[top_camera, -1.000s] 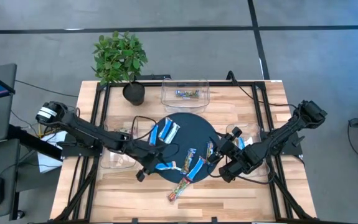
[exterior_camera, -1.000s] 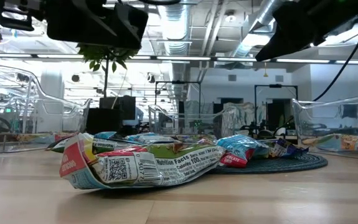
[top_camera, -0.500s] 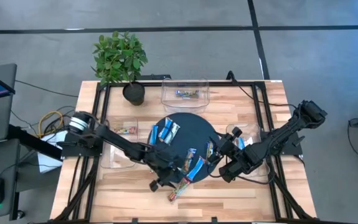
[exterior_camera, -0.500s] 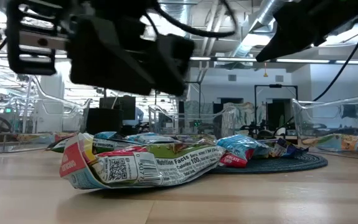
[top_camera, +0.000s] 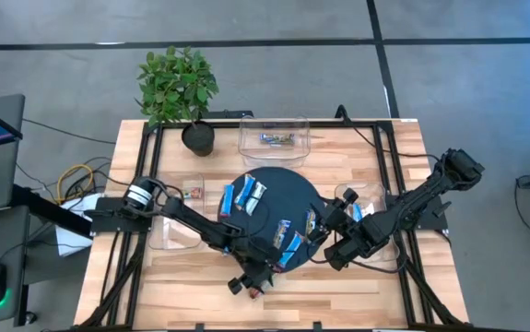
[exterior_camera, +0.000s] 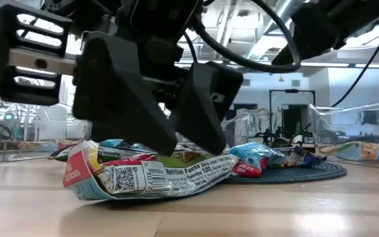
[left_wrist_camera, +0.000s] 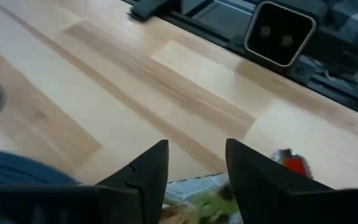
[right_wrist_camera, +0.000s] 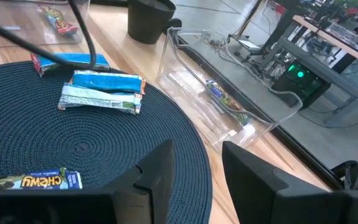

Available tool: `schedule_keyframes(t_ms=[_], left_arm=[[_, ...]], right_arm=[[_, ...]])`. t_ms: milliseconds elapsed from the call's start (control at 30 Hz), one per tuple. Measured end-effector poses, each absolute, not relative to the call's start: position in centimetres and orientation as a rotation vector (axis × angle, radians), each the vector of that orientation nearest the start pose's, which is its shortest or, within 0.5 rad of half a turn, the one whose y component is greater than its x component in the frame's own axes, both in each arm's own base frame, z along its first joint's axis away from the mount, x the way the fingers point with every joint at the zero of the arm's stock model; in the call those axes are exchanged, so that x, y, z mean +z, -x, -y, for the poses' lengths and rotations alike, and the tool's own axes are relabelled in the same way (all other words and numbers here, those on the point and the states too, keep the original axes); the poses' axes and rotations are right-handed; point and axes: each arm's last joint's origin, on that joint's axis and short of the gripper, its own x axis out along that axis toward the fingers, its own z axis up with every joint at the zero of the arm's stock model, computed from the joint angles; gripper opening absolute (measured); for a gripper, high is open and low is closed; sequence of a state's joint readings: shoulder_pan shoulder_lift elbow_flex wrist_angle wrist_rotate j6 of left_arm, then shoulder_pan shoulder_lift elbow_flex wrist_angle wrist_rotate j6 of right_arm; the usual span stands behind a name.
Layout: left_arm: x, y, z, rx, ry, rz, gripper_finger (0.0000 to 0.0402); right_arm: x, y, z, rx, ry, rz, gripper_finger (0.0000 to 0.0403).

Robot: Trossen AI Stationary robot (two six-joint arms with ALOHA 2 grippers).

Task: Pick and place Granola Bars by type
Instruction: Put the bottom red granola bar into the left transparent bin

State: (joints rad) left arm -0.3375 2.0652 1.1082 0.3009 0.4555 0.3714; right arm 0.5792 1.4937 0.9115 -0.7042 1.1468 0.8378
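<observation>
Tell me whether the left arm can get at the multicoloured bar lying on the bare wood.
Probably yes: the left end effector hovers open directly over the multicoloured bar, with nothing between them.

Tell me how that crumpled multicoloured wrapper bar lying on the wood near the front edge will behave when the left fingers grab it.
The crumpled multicoloured granola bar packet will probably flex rather than stay stiff, since it already lies bent and creased on the wooden table. Its glossy wrapper may slip between the left gripper's open fingers. Being flat, it should not roll, and it looks light.

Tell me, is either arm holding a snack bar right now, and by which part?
Neither. The left tool hangs open over the multicoloured bar without gripping it; the right tool is open and empty.
</observation>
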Motion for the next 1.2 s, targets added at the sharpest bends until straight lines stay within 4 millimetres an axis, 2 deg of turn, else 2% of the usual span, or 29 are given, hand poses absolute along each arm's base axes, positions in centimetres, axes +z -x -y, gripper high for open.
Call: schedule_keyframes(t_ms=[167,433,733,833,1000,1200], left_arm=[[10.9,-37.9,14.9,-0.889,-0.294,-0.589,0.0154],[11.4,-37.4,14.5,-0.851,-0.305,-0.743,0.0154],[13.3,-36.6,13.9,-0.774,-0.383,-0.988,0.0154],[13.9,-36.3,13.6,-0.728,-0.393,-1.022,0.0153],[16.4,-36.0,13.6,-0.695,-0.349,-0.970,0.0153],[18.2,-35.2,13.4,-0.546,-0.185,-1.033,0.0153]], right_arm=[[20.6,-23.2,-12.0,-0.755,0.215,-0.551,0.0133],[20.6,-23.2,-12.0,-0.753,0.213,-0.553,0.0133],[20.5,-23.2,-12.0,-0.744,0.203,-0.563,0.0134],[20.5,-23.2,-12.0,-0.743,0.201,-0.565,0.0133],[20.5,-23.2,-12.1,-0.742,0.197,-0.563,0.0134],[20.5,-23.3,-12.1,-0.744,0.183,-0.557,0.0133]])
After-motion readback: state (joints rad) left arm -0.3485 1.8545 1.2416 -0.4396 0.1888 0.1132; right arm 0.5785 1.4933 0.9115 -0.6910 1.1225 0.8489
